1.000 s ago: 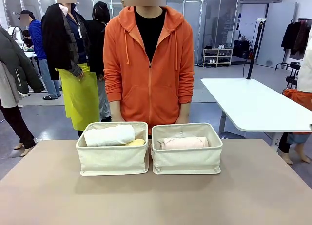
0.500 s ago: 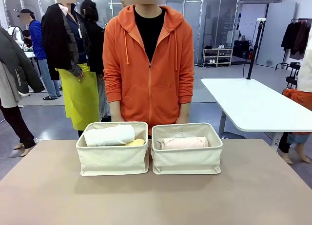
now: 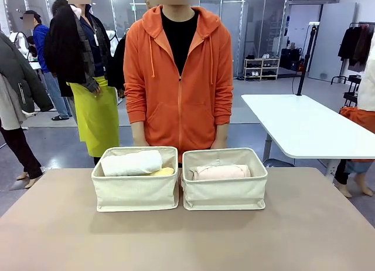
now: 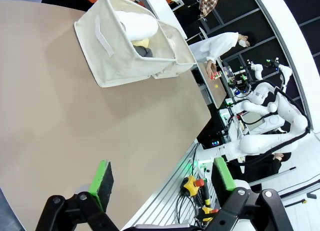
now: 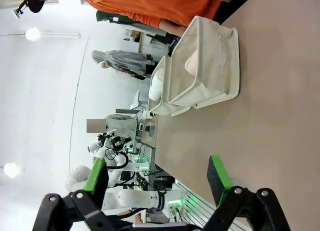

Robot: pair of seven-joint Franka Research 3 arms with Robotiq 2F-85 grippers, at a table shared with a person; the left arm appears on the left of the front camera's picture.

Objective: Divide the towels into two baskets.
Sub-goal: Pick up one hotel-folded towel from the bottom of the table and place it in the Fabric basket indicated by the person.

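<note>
Two cream baskets stand side by side at the table's far middle. The left basket [image 3: 135,192] holds a white towel [image 3: 132,163] with a pale yellow towel [image 3: 164,172] beside it. In the left wrist view this basket [image 4: 112,56] also shows a dark grey towel [image 4: 144,51] under the white towel [image 4: 140,24]. The right basket [image 3: 224,195] holds a light pink towel [image 3: 220,172], seen too in the right wrist view [image 5: 193,64]. My left gripper [image 4: 162,177] and right gripper [image 5: 157,178] both stand open and empty over the bare table, well short of the baskets.
A person in an orange hoodie [image 3: 179,77] stands right behind the baskets, hands down at the table's far edge. The brown table [image 3: 187,241] stretches bare in front of the baskets. A white table [image 3: 304,127] stands off to the right, and other people stand at back left.
The baskets, towels and person in orange have not moved. Only my right gripper and people in the background at the left have shifted.
</note>
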